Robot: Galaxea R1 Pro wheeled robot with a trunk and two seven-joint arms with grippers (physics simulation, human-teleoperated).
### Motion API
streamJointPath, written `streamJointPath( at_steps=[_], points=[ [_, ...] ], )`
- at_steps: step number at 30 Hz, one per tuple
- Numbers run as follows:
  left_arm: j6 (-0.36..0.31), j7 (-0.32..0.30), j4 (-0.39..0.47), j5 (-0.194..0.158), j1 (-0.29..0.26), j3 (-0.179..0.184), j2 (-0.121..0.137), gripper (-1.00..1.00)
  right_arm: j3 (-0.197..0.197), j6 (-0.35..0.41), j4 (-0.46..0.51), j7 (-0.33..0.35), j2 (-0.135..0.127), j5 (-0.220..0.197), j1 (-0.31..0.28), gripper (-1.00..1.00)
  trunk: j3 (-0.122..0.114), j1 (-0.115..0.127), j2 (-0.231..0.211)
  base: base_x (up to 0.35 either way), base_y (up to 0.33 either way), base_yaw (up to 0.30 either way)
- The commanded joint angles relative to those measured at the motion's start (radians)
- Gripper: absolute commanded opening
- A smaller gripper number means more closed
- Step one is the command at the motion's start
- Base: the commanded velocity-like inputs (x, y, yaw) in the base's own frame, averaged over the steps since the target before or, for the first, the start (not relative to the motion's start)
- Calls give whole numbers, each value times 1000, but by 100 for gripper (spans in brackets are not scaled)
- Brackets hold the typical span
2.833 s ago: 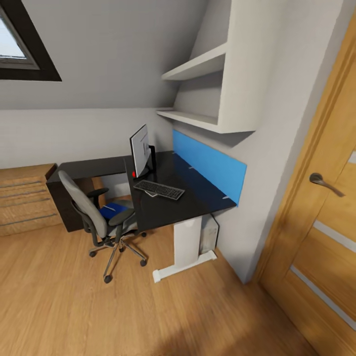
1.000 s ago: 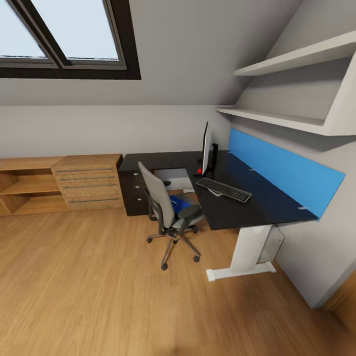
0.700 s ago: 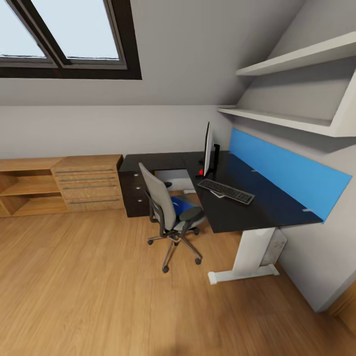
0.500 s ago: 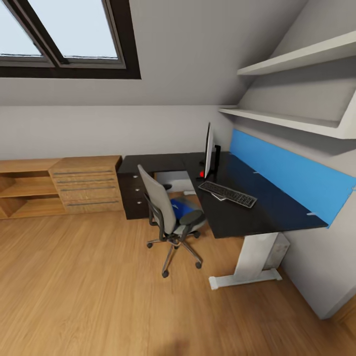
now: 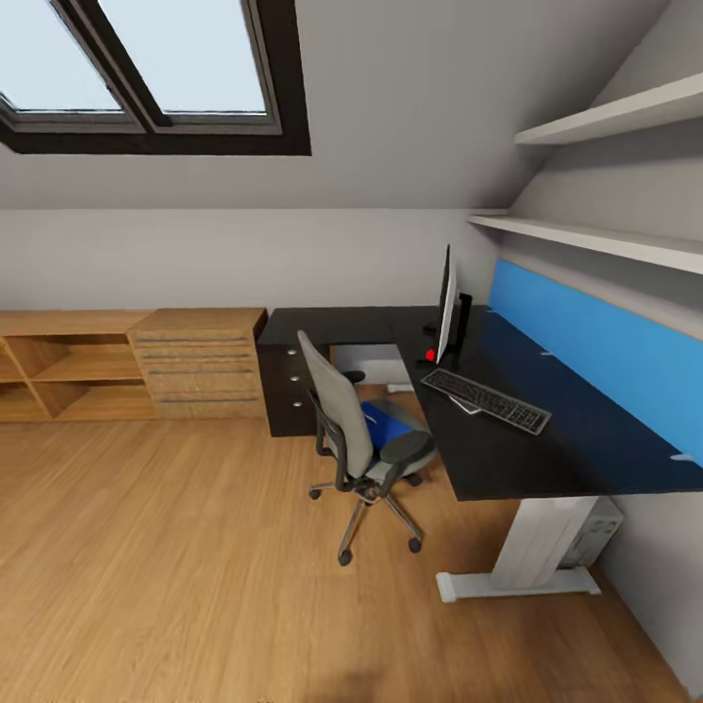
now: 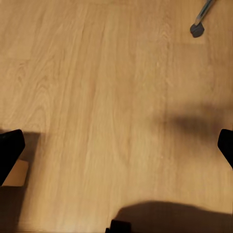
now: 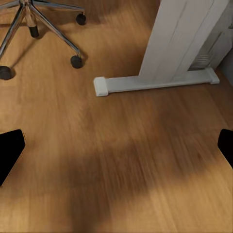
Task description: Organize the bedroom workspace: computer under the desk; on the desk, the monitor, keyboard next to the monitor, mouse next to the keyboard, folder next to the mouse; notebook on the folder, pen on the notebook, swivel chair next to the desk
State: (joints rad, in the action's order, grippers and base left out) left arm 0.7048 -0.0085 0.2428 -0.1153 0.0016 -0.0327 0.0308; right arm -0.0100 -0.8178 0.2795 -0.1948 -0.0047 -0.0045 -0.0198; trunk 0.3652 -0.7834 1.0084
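Monitor point(image 5: 447, 306) upright on black desk point(image 5: 547, 439), keyboard point(image 5: 485, 399) beside it; blue folder point(image 5: 390, 426) on swivel chair point(image 5: 356, 439).

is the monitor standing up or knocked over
Upright: the monitor stands on its stand on the black desk, just behind the keyboard.

Soft daylight enters through the dark-framed skylight point(image 5: 156, 73) at far left. The light wood floor point(image 5: 176, 566) carries diffuse shadows. Wide-angle edges bend slightly.

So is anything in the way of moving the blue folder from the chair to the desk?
The chair's black padded armrest stands between the bright blue folder and the glossy black desk.
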Motion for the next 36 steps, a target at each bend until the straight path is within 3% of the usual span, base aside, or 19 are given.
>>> streamJointPath(
  at_steps=[1, 8, 16, 28, 36],
  points=[
    [1, -1, 1, -4, 0, 0, 0, 100, -1, -3, -1, 0, 0, 0, 0, 100, 1, 0, 1, 22, 0, 266],
    [2, -3, 1, -4, 1, 1, 0, 100, 0, -1, 0, 0, 0, 0, 0, 100, 1, 0, 1, 113, 93, 192],
    [5, 4, -2, -7, 0, -4, -4, 100, -1, 1, -2, 4, -1, -1, 0, 100, 1, 0, 1, 278, 176, 13],
    [10, 2, -45, -5, 1, -4, -27, 100, 4, 0, -37, 8, 2, 1, 0, 100, 1, 0, 1, 187, 6, 0],
    [13, 8, -54, -12, 1, -10, -27, 100, 4, 0, -39, 8, 2, 3, 0, 100, 1, 0, 1, 156, 0, 0]
  ],
)
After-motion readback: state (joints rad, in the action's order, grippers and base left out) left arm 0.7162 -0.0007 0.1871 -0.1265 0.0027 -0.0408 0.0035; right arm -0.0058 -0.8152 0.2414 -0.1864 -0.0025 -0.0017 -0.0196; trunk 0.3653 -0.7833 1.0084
